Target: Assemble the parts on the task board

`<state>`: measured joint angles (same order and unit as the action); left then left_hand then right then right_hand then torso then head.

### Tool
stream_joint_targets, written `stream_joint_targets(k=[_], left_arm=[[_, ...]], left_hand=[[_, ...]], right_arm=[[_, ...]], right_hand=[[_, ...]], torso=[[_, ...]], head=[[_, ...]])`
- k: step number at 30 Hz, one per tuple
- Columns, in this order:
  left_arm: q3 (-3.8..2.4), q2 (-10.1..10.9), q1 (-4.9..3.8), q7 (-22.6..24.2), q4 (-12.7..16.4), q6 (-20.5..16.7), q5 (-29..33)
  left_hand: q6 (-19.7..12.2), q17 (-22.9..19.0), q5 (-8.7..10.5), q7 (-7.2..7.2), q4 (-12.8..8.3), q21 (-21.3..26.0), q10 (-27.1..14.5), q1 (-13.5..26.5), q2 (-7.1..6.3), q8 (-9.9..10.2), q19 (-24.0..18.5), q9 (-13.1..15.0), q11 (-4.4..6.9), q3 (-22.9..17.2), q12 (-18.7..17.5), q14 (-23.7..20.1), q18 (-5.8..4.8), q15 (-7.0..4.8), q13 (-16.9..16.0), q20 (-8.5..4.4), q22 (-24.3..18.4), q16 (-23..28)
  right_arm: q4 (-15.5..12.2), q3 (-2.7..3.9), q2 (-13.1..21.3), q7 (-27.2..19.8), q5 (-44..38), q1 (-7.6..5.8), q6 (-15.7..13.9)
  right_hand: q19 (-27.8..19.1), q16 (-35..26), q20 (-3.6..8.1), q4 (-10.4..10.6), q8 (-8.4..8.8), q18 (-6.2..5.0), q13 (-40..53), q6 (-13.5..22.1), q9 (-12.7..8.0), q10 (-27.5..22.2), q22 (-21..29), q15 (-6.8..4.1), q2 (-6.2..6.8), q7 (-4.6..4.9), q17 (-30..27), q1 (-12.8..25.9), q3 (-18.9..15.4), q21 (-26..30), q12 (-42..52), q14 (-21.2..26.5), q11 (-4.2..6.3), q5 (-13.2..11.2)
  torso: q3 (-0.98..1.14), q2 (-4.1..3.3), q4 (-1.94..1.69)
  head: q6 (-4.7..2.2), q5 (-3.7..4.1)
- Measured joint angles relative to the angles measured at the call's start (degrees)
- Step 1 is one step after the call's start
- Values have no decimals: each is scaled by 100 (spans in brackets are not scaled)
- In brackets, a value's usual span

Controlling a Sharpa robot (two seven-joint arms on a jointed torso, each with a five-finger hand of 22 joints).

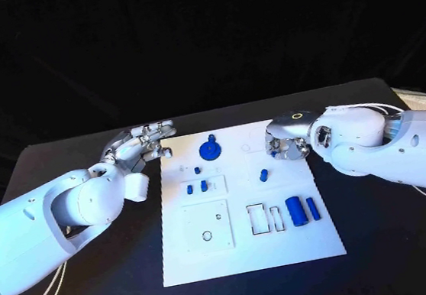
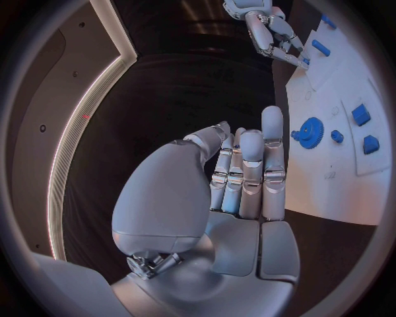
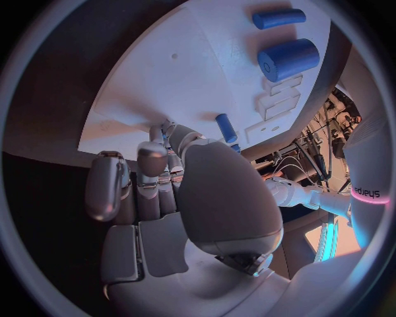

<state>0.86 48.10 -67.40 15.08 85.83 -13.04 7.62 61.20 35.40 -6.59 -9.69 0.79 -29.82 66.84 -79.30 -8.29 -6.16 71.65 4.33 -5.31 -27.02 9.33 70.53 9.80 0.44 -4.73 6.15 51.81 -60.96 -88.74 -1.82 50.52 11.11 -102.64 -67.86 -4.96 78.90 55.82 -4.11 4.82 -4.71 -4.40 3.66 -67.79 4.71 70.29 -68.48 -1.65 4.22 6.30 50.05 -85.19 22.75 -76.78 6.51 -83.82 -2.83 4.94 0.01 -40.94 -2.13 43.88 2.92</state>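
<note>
Both silver hands (image 1: 144, 146) (image 1: 286, 146) hung, the left unclenched, grasping nothing, the right gripping a small blue piece, at ten and two o'clock over the flat white board (image 1: 252, 253) of blue cylinders (image 1: 295, 208).

One readable word here: "sharpa", in dark letters on the white arm (image 3: 369, 191) off to the side of the right hand (image 3: 177, 198), just above a glowing pink band. Nothing legible on the white board (image 1: 252, 253) or its blue parts (image 1: 295, 209); no numbers or labels to read there.
</note>
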Motion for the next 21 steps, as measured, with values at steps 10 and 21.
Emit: stream_joint_targets(k=[10,21], left_arm=[[0,8,0,-24,-36,0,-1],[3,33,0,-37,-47,0,-2]], left_hand=[[0,-31,0,0,0,21,0,0,0,0,0,0,0,0,0,-19,0,19,0,0,-6,38],[0,-49,0,0,-16,21,-21,0,0,0,0,-1,-20,16,0,-19,0,19,1,0,-13,39]], right_arm=[[-243,59,174,35,148,-75,-259],[-757,92,406,71,380,-152,-459]], right_hand=[[0,0,0,-12,27,0,7,-19,12,20,-7,0,-19,20,0,20,38,-23,-37,0,-20,-45],[0,0,0,-8,7,0,5,-16,14,20,-12,0,-19,22,9,20,44,-23,-38,0,-20,-69]], torso=[[1,3,-1],[-2,2,2]], head=[[-2,16],[14,-20]])
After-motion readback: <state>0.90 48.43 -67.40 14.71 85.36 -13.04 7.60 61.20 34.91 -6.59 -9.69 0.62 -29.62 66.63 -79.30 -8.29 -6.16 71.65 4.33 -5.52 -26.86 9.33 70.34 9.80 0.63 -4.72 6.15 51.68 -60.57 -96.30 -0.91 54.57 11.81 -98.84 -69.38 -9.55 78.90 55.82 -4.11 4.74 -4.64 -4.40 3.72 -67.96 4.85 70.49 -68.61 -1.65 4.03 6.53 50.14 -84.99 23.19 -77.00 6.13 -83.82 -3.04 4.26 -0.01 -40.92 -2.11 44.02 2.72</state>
